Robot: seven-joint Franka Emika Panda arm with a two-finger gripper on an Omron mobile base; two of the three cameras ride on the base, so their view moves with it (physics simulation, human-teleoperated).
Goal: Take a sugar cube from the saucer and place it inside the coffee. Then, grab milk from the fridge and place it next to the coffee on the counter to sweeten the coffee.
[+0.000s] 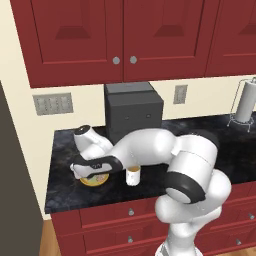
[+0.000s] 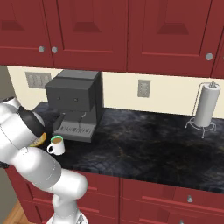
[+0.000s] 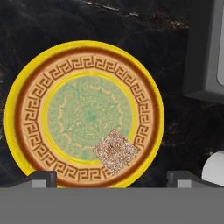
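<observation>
Step in hand: picking the sugar cube, judged from the hand poised directly over the saucer.
Gripper (image 3: 112, 177): spread to its widest, holding nothing; the two dark tips stand well apart near the saucer's rim in the hand view.
Sugar cube (image 3: 115, 151): tiny speckled pinkish-white cube lying on the round orange-yellow saucer (image 3: 26, 109) with its key-pattern band, off-centre toward the tips.
How to do it well: shift so the cube sits midway between the tips, come straight down, close gently on two flat faces; it looks small enough to slip or skid.
Coffee (image 2: 57, 145): small white green-rimmed cup of brown liquid, just right of the saucer, in front of the dark grey coffee machine (image 2: 74, 103).
Counter (image 2: 144, 140): black marbled stone over dark red cabinets.
Room: cream wall with sockets, red upper cupboards, paper towel roll (image 2: 204, 107) far right.
</observation>
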